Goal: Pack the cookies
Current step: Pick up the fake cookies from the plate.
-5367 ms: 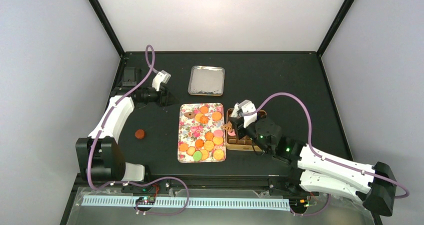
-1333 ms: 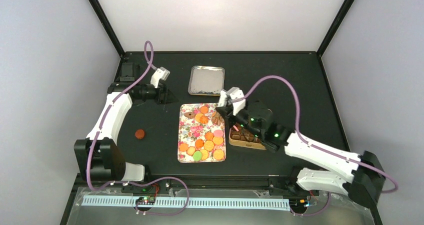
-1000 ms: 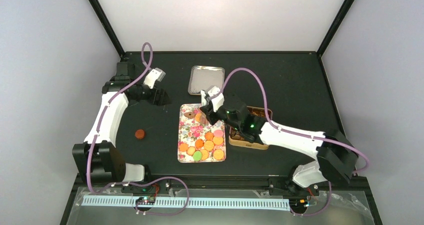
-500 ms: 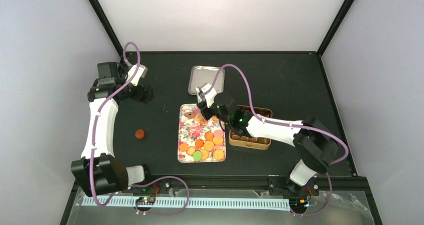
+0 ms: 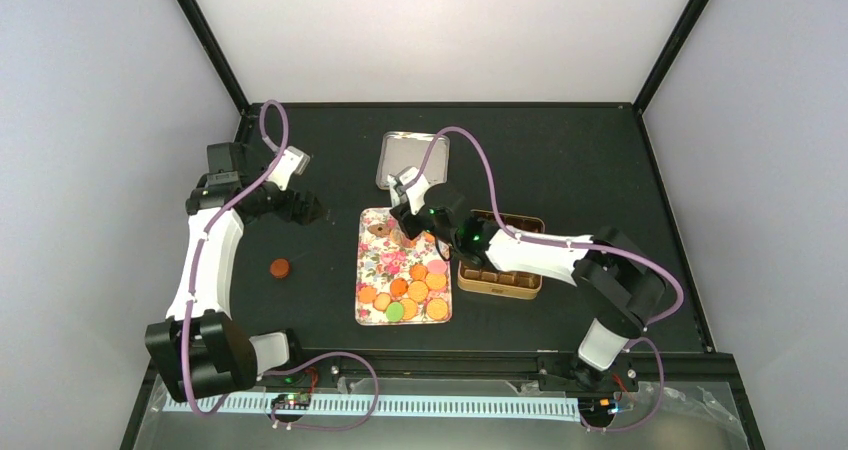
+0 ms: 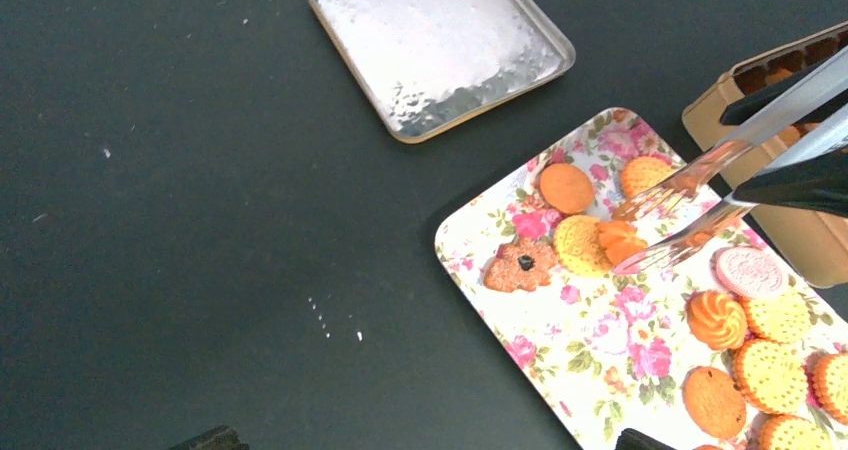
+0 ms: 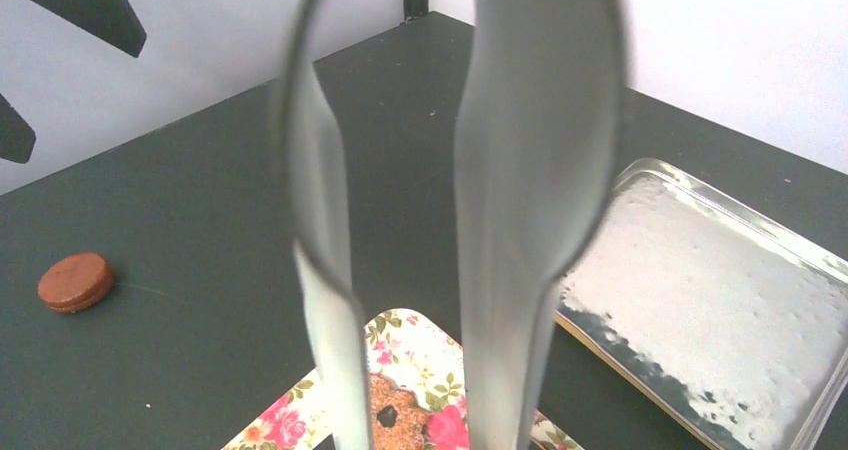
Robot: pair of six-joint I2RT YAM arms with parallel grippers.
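My right gripper (image 6: 792, 135) is clenched on a pair of metal tongs (image 6: 735, 147) - 1 black finger pressing on each arm. The 2 tong tips stand a little apart, low over the far end of the floral tray (image 5: 372, 260), with a ridged orange piece just between them. I cannot tell whether they touch it.

The cookies (image 5: 418, 290) lie on that tray. A few are at the far end, by the tips, among them a brown flower-shaped one with a dark centre. A denser cluster of orange rounds sits toward 6 o'clock, with 1 pink and 1 green among them.

At 3 o'clock from the tray, just beside it, is the open tin (image 5: 500, 287). At 12 o'clock lies a shallow silver lid (image 5: 413, 160). A lone brown cookie (image 5: 280, 267) rests on the black table (image 5: 600, 160) at 9 o'clock, well apart from the tray.

My left gripper (image 5: 306, 210) hangs at 10 o'clock from the tray, fingers spread wide - released, with nothing between them.
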